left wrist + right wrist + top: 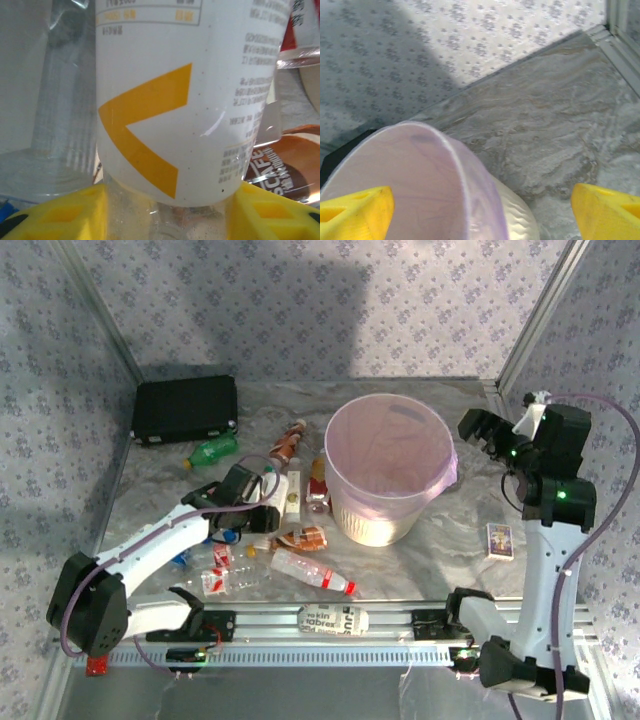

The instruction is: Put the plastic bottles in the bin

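My left gripper (274, 504) is low over the table, left of the bin (380, 522). Its yellow fingers (55, 215) press both sides of a clear bottle with a white label and orange chevron (170, 100), shut on its clear lower part. Other bottles lie around it: a green one (212, 450), a brown one (288, 440), a red one (318, 480), an orange-labelled one (302, 537) and a clear one with a red cap (312, 570). My right gripper (482, 430) hangs open just right of the bin, nothing between its fingers (355, 210). The pink rim (457, 165) is below it.
A flat black case (185, 408) lies at the back left. A small picture card (500, 540) sits right of the bin. A printed black-and-white strip (333, 620) lies on the front rail. More small bottles (215, 580) crowd the near left. Patterned walls enclose the table.
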